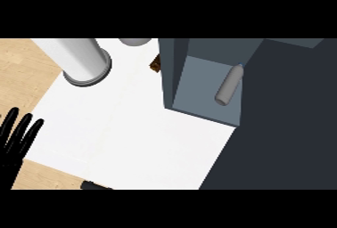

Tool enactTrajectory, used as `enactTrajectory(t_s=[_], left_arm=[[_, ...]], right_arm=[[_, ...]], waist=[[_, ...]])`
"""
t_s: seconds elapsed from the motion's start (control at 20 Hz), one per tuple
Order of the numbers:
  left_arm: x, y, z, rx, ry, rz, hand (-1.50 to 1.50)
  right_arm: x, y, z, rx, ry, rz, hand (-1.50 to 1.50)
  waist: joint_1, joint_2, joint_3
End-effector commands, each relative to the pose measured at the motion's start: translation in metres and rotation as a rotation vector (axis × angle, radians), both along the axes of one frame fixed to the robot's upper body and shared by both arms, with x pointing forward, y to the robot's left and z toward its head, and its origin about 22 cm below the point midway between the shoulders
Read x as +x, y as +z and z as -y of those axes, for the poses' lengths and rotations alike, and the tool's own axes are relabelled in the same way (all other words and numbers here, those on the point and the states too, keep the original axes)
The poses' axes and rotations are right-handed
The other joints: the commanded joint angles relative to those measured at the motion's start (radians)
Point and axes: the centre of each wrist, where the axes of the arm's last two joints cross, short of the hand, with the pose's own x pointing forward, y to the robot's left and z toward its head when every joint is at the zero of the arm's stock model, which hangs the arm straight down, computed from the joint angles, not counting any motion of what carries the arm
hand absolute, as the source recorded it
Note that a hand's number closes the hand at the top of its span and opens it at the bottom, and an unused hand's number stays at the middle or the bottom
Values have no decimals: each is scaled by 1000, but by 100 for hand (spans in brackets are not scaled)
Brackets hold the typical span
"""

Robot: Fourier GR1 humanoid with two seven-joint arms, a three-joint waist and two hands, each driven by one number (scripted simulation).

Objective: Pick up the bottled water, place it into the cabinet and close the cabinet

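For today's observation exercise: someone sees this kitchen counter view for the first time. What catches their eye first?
First, the grey bottle lying tilted inside the open blue-grey cabinet at upper right. Next, the tall white cylinder standing at upper left. Last, the black left robot hand, open with fingers up, at the left edge.

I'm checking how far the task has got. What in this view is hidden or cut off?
- Right hand: not seen in the head view.
- Left hand: open, wrist cut by the left edge.
- Brown object: mostly behind the cabinet wall.
- Bottled water lies inside; the cabinet door can't be identified.
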Motion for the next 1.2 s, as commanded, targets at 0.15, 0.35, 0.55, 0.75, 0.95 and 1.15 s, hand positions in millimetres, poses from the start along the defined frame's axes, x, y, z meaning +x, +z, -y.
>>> enactTrajectory(t_s=[0.15, 0.35, 0.55, 0.75, 0.95, 1.15], left_arm=[[0, 2, -2, -8, -15, -10, -150], [4, 5, -9, 9, -8, 3, -150], [4, 3, -9, -12, 3, -1, -150], [8, 7, -12, -2, -4, 14, -150], [8, 7, -12, -6, -14, 24, -150], [9, 9, -18, 4, 3, 15, -150]], right_arm=[[4, 7, -22, -92, 145, 29, 150], [11, 11, -24, -77, 138, 47, 150], [15, 5, -31, -42, 140, -8, 150], [17, -3, -42, 11, 214, -98, 150], [26, -10, -47, 47, 262, -164, 150], [40, -8, -51, 89, 231, -186, 150]], waist=[[9, 2, -3], [2, 8, -4], [-8, 16, -2], [9, 29, 0], [29, 38, 1], [13, 30, 4]])
